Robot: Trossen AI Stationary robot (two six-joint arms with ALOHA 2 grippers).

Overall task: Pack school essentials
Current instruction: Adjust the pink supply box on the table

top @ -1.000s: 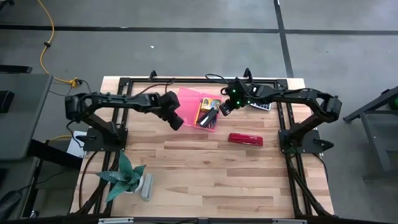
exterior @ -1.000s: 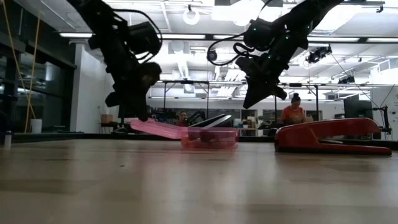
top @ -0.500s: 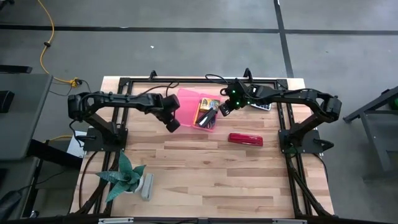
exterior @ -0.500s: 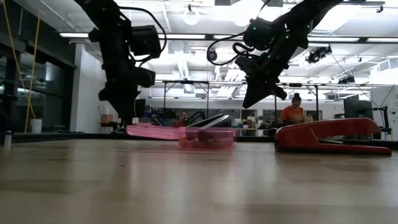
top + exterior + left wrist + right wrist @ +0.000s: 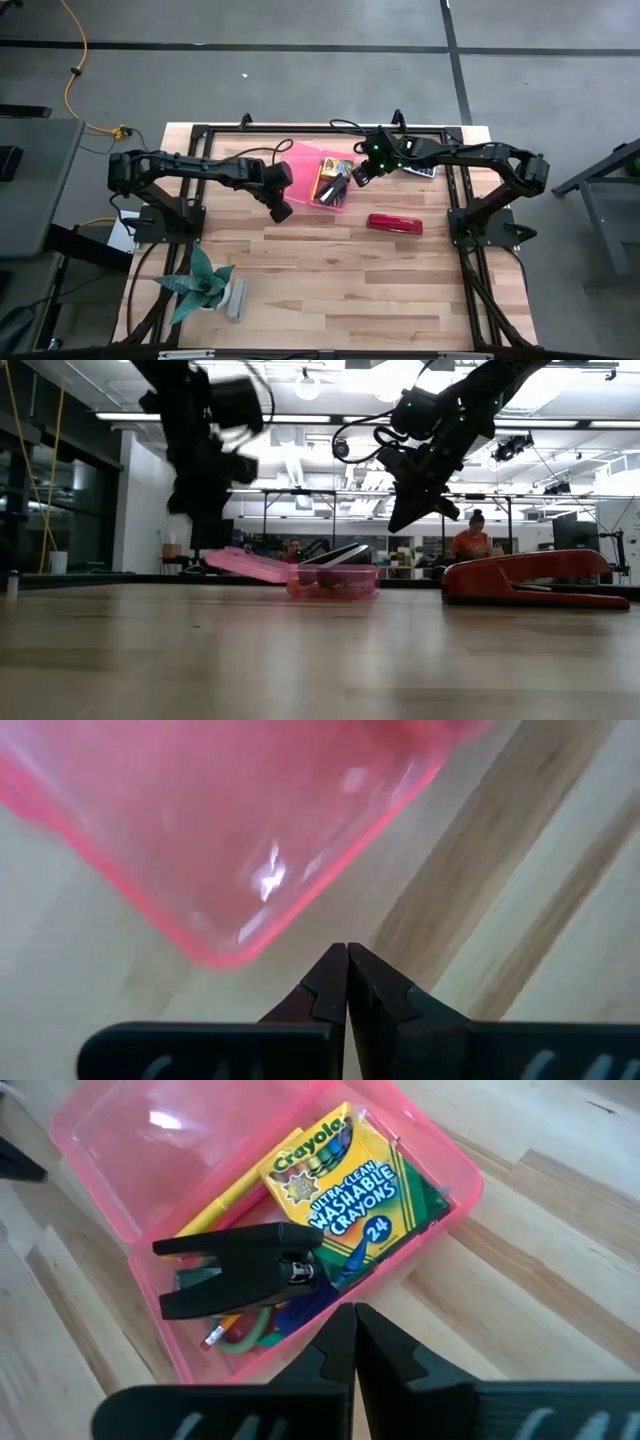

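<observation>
Packing judged nearly done: crayon box (image 5: 345, 1180), pencils (image 5: 222, 1210) and a black stapler (image 5: 240, 1265) are seen inside the open pink case (image 5: 120, 1170). Lid (image 5: 200, 830) not yet shut. Left gripper (image 5: 347, 982) and right gripper (image 5: 355, 1342) are closed, empty, held beside and above the case.

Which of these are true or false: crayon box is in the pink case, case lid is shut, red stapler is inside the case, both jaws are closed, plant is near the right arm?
1. The crayon box lies inside the pink case. True.
2. The case lid is shut. False: it lies open beside the tray.
3. The red stapler is inside the case. False: it rests on the table, apart from it.
4. Left gripper and right gripper both have closed jaws. True.
5. The plant stands near the right arm. False: it is on the left arm's side.
</observation>
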